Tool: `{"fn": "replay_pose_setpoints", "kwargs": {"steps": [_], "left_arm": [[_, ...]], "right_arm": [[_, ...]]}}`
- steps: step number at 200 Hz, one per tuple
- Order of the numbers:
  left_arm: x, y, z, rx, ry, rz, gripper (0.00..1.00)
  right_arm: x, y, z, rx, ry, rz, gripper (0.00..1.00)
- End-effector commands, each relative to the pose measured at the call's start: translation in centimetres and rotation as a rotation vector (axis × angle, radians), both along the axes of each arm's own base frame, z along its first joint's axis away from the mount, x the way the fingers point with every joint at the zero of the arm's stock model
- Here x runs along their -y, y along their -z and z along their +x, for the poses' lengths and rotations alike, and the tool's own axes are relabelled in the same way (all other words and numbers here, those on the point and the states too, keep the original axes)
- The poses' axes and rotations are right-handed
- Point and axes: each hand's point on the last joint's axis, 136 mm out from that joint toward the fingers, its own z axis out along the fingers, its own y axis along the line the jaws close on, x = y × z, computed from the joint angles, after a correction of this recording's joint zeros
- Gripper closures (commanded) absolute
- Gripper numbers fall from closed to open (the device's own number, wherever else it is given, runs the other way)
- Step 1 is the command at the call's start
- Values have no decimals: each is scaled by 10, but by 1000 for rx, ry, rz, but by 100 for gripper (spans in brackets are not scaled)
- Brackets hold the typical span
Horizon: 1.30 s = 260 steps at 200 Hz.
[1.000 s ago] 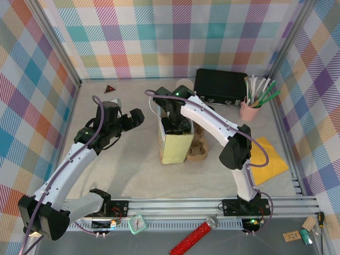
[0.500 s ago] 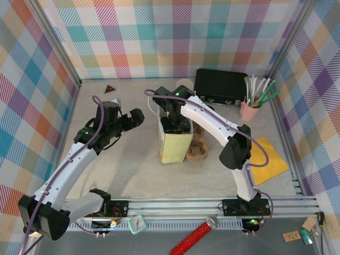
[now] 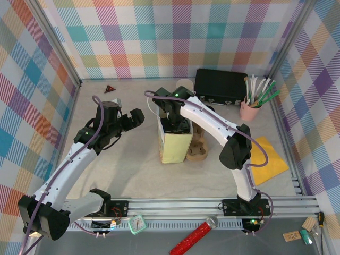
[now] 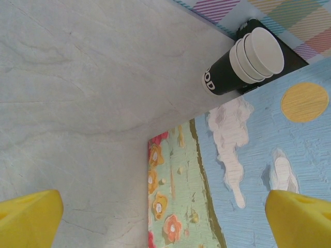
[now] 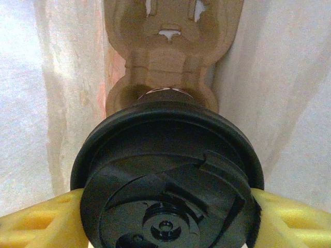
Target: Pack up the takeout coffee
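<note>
The table (image 3: 127, 170) spreads out before me, pale and grainy. From its middle, a black case (image 3: 220, 86) lies at 1 o'clock against the back wall. The paper bag (image 3: 176, 146) stands upright at the centre, its painted side showing clouds, a sun and flowers in my left wrist view.

My right pincer (image 3: 175, 125) reaches down into the open mouth of that bag. Between its yellow fingers (image 5: 36, 222) sits the takeout coffee (image 5: 168, 170). Its round black lid faces my wrist camera and the fingers press on the rim at 8 o'clock and 4 o'clock. The jaws are partly parted, closed just to the width of the lid. Pale walls rise on both sides of the cup, and a brown pulp tray (image 5: 168, 62) lies beyond it at 12 o'clock.

My left pincer (image 3: 137, 118) hangs at 9 o'clock from the bag, clear of it, jaws spread as wide as they go and gripping nothing.

A stack of nested cups (image 4: 243, 62) stands upright at 12 o'clock from the bag, near the case.
</note>
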Motion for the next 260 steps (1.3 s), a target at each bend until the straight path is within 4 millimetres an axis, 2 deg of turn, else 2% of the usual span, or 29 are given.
{"fn": "replay_pose_setpoints", "kwargs": {"steps": [1,184,260], "left_arm": [[0,-13,5,30,-2,-20,0],[1,-12,6,26,-1,-20,0],[2,-13,8,28,0,-21,0]], "right_arm": [[5,8,0,-21,8,-23,33],[7,16,-6,-49,22,-19,33],[7,12,-9,-53,27,-10,33]]}}
